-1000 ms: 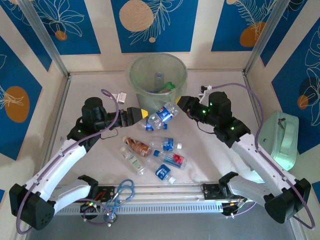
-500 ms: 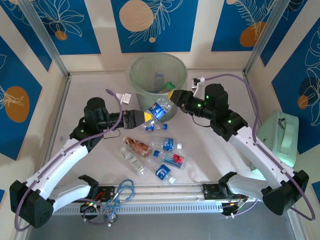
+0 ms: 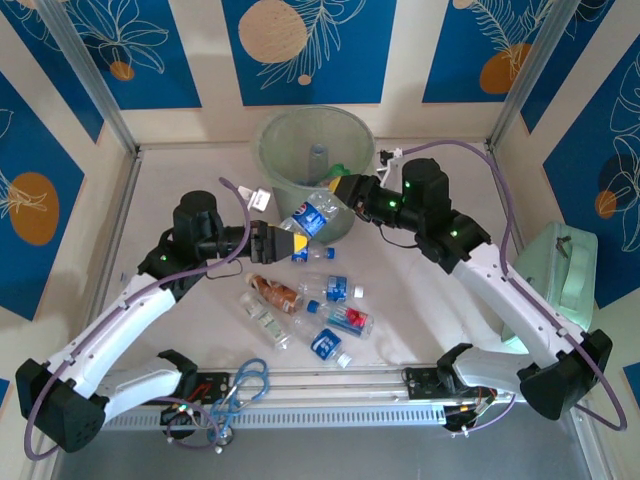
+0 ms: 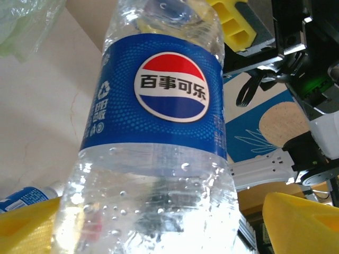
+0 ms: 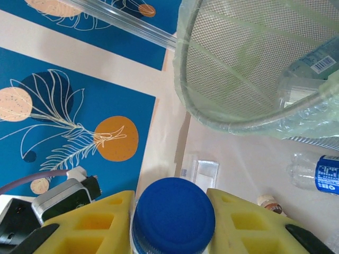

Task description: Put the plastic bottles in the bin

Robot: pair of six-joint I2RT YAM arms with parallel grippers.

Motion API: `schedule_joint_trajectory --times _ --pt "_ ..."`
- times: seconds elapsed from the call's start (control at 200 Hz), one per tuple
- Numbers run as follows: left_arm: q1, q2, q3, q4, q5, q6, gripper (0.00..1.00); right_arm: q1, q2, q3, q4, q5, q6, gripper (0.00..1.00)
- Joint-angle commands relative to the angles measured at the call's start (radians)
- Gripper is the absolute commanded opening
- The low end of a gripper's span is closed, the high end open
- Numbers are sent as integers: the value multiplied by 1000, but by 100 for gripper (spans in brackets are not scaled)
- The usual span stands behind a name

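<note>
Left fingers (image 4: 299, 225) flank bottle (image 4: 161, 132) labelled 百事可乐.

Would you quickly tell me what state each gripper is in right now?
Left gripper: open, fingers on either side of the Pepsi bottle.
Right gripper: closed on that bottle at its blue cap.

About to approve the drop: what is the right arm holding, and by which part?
The right gripper holds a clear blue-labelled bottle by its blue cap, with the jaws closed on either side of it.
</note>
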State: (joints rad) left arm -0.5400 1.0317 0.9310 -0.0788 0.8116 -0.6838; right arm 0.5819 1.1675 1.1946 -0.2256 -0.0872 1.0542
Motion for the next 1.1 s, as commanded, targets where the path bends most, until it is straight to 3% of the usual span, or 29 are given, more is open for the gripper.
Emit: schedule_joint_trajectory --times 0.0,0.29,0.64,0.995,1.095 --pt "-15 4 35 -36 7 59 84 6 12 37 -31 -9 -11 33" --pt "-20 5 32 -29 9 73 66 7 29 40 -40 -13 1 33" --pt "-20 17 26 13 2 57 72 10 43 41 -37 -29 13 33" --pt "-20 18 25 13 -5 68 57 13 50 37 -43 -22 17 34" --pt "-20 13 24 16 -24 66 55 12 42 44 -64 -4 10 42"
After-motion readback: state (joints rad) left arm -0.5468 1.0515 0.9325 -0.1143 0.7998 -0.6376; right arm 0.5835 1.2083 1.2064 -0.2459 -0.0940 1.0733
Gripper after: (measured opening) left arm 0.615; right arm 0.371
